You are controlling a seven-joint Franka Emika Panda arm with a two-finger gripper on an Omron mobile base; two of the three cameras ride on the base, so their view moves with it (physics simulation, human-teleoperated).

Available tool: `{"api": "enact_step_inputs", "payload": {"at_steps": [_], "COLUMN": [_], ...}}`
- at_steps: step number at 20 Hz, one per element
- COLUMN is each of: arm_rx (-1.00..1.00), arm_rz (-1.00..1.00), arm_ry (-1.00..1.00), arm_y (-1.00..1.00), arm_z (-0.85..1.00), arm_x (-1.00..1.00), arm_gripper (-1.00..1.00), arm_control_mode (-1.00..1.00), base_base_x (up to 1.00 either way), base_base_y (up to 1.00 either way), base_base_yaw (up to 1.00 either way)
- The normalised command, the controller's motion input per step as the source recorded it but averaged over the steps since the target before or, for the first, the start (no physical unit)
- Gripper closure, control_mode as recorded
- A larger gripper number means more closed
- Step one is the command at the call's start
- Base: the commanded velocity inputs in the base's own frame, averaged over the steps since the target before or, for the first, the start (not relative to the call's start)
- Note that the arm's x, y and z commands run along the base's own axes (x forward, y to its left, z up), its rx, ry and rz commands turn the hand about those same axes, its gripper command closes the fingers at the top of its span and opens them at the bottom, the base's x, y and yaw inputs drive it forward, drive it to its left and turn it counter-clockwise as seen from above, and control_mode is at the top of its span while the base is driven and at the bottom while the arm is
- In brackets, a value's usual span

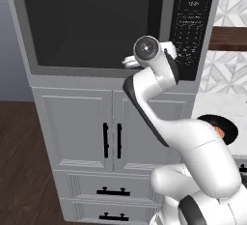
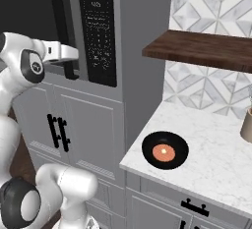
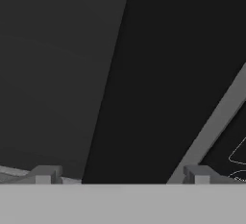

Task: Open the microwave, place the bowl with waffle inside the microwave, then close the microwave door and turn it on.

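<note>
Your pincer (image 3: 122, 176) stands wide open and holds nothing; its two tips straddle the black bar handle (image 3: 139, 88) of the microwave door (image 1: 91, 26), which is shut just ahead. Judge that handle stiff and smooth: take it square across the bar and pull along the hinge arc, since the wide glass door will likely feel heavy. Beside the pincer, the keypad panel (image 2: 100, 36) carries writing too small to read. Well off to one side and lower, the bowl with waffle (image 2: 165, 150) sits on the marble counter (image 2: 216, 169), light, glossy, probably slippery at the rim.
</note>
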Motion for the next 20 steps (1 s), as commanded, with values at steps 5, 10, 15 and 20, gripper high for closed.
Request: {"api": "enact_step_inputs", "payload": {"at_steps": [5, 10, 15, 20], "arm_rx": [0.00, 0.00, 0.05, 0.05], "arm_rz": [-0.09, -0.03, 0.00, 0.00], "arm_ry": [-0.06, -0.10, -0.03, -0.01], "arm_y": [0.00, 0.00, -0.08, 0.00], "arm_z": [0.00, -0.13, -0.41, -0.56], "arm_x": [0.44, 0.37, 0.50, 0.83], "arm_gripper": [-1.00, -1.00, 1.00, 1.00], "arm_control_mode": [-1.00, -1.00, -1.00, -1.00], "base_base_x": [0.00, 0.00, 0.00, 0.00], "base_base_y": [0.00, 0.00, 0.00, 0.00], "base_base_yaw": [0.00, 0.00, 0.00, 0.00]}}
